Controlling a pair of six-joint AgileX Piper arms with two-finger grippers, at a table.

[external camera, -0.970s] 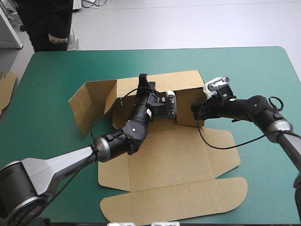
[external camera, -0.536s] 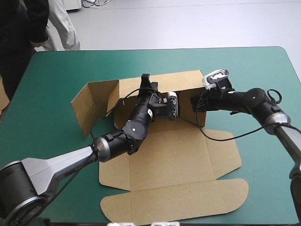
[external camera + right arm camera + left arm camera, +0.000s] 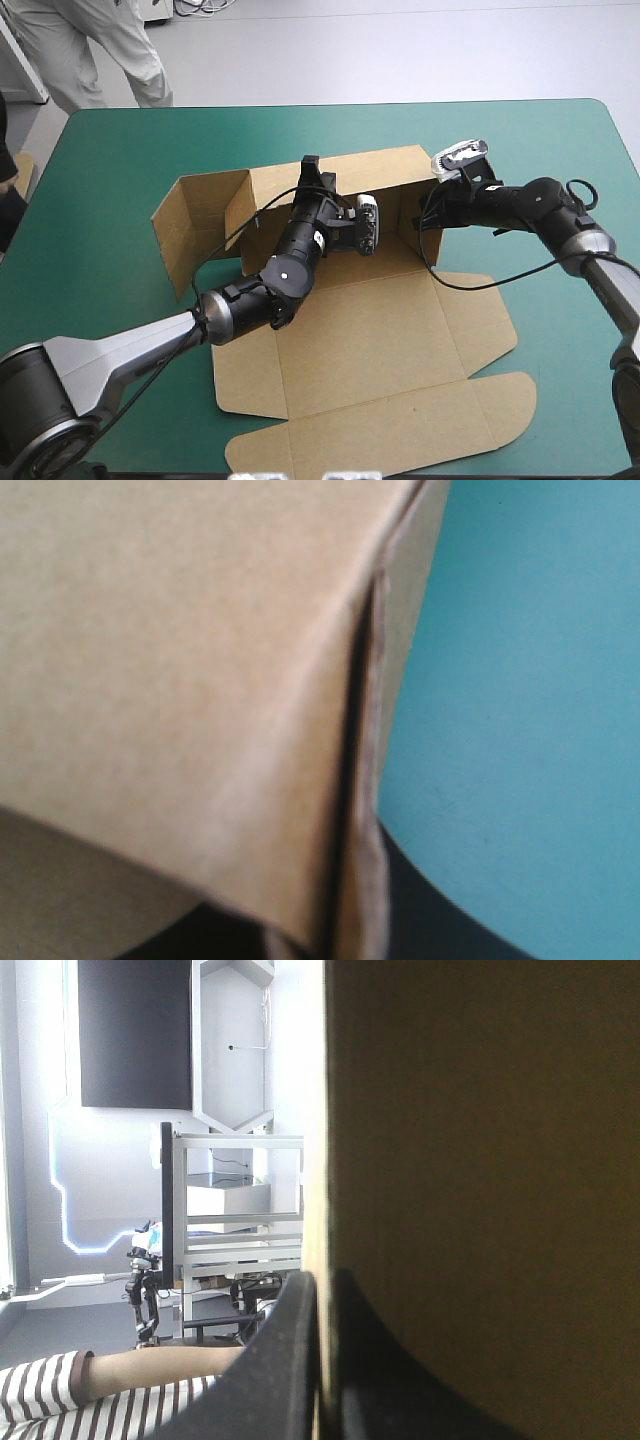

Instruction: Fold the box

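Your teal-green cover (image 3: 560, 140) carries the box (image 3: 370, 330) at its middle, back wall raised toward twelve o'clock. Your left gripper (image 3: 312, 172) pinches that wall's top edge; toward three o'clock, your right gripper (image 3: 421, 219) clamps the wall's right end.

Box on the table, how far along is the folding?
Early. Done: the far wall of the box stands up, and its left-end flap is raised. In hand: the left gripper is shut on that wall's top edge, the right gripper on its right end. Left: the near panels lie flat on the teal-green table; nothing looks tucked.
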